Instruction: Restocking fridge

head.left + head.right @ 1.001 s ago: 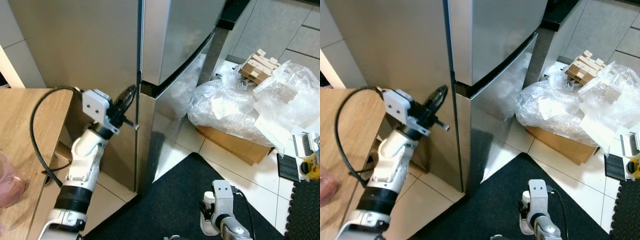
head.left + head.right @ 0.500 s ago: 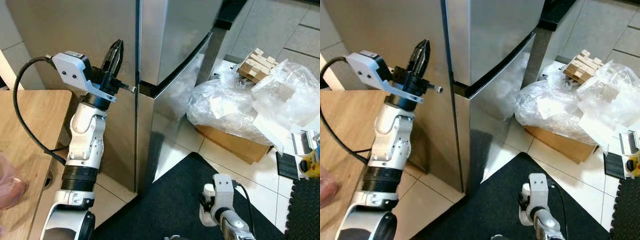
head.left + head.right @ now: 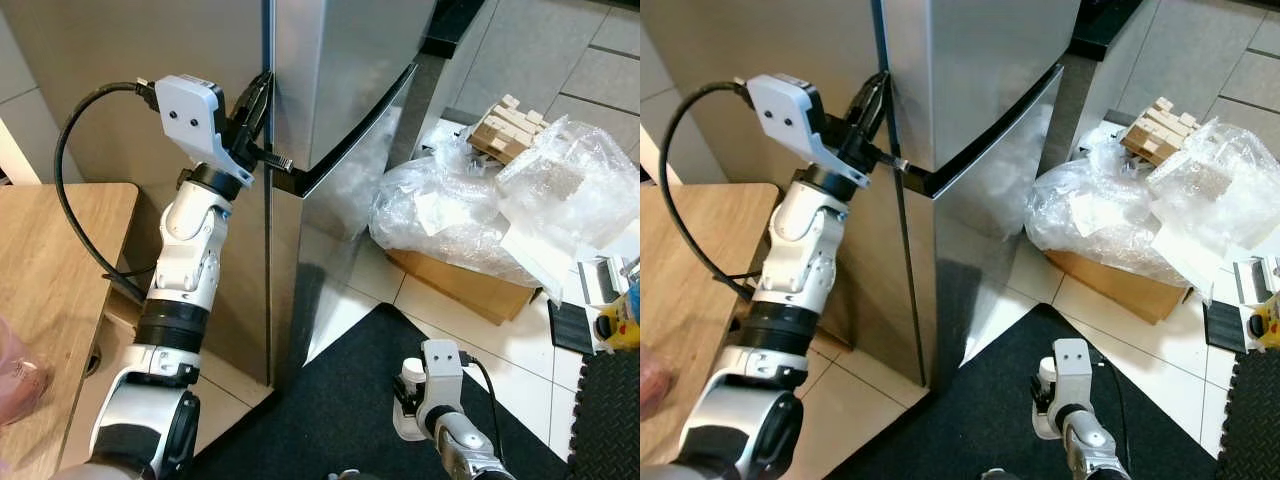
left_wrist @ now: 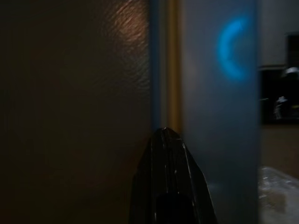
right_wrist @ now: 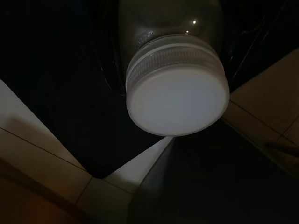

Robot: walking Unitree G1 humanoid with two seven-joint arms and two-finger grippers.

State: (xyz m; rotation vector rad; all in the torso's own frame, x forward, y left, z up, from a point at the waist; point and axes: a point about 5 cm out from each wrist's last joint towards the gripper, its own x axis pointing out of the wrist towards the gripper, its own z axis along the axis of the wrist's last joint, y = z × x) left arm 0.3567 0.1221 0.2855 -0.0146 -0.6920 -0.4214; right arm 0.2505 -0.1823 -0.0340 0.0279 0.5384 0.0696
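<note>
White tiled floor (image 3: 350,290), black mat (image 3: 330,400), wooden counter (image 3: 50,260).

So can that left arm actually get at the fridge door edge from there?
Probably yes. The left end effector is already up at the upper fridge door, its fingers at the door's side edge, with nothing between them.

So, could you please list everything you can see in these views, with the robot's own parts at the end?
fridge: one, silver, doors shut, straight ahead
wooden table: one, light brown, on the robot's left
black mat: one, on the floor before the fridge
plastic wrap pile: one heap, clear, on a cardboard box right of the fridge
wooden block stack: one, pale, on top of the plastic
white-lidded jar: one, clear with a white lid, in the right end effector
left end effector: black fingers together, at the seam on the fridge's left edge
right end effector: low over the black mat, holding the jar
</note>
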